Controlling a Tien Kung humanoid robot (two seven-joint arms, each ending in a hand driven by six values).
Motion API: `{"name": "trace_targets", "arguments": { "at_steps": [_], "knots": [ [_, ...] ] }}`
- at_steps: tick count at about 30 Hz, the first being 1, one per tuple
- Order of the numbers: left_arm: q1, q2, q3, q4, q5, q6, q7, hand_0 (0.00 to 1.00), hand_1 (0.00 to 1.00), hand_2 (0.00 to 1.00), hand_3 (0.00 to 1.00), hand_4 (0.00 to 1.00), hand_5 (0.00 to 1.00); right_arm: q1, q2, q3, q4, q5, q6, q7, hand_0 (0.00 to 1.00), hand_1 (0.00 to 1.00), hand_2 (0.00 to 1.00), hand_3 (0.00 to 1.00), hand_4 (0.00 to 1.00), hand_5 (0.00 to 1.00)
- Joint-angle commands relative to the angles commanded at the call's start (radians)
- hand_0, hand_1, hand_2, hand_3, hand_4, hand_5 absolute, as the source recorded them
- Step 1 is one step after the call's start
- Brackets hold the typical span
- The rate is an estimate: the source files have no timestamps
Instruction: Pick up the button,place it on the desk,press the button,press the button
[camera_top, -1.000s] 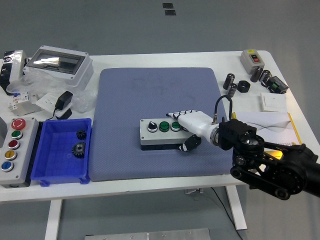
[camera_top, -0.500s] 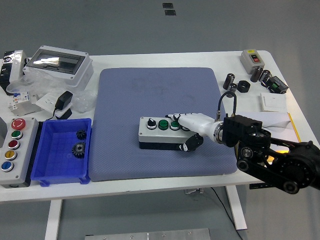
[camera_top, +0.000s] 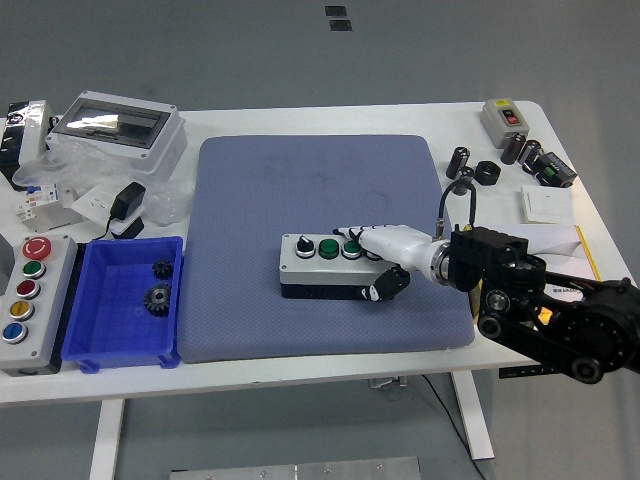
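Observation:
The button box (camera_top: 312, 268), grey-white with a black base, lies on the blue mat (camera_top: 300, 180) just right of its middle. Its top carries a black selector knob (camera_top: 302, 246) and two green buttons (camera_top: 328, 249). My right hand (camera_top: 360, 263), white with dark fingertips, comes in from the right and covers the box's right end. The fingers (camera_top: 350, 233) lie over the top by the right green button, and the thumb (camera_top: 378, 291) presses the front face. The box rests flat on the mat. My left arm is out of the picture.
A blue bin (camera_top: 100, 345) holding two black gears (camera_top: 157, 296) sits left of the mat, next to a larger multi-button station (camera_top: 30, 300). A grey enclosure (camera_top: 118, 125) and an adapter are at the back left. A small switch box (camera_top: 505, 117), black cylinders (camera_top: 487, 173) and a pad (camera_top: 545, 240) lie on the right.
My right forearm has swung rightward and up a little while the hand stayed on the box's right end. The box has barely shifted on the mat.

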Motion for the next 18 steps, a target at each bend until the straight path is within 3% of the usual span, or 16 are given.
{"name": "trace_targets", "arguments": {
  "at_steps": [12, 18],
  "knots": [
    [-0.001, 0.002, -0.004, -0.001, 0.009, -0.005, -0.002, 0.673, 0.633, 0.589, 0.612, 0.681, 0.356, 0.005, -0.012, 0.033, 0.004, 0.033, 0.045, -0.01, 0.998, 0.998, 0.998, 0.998, 0.528, 0.002],
    [-0.002, 0.002, -0.008, -0.001, 0.016, -0.008, -0.001, 0.674, 0.633, 0.586, 0.608, 0.669, 0.335, 0.002, -0.016, 0.048, -0.004, 0.037, 0.042, -0.016, 0.998, 0.998, 0.998, 0.998, 0.542, 0.002]
  ]
}}
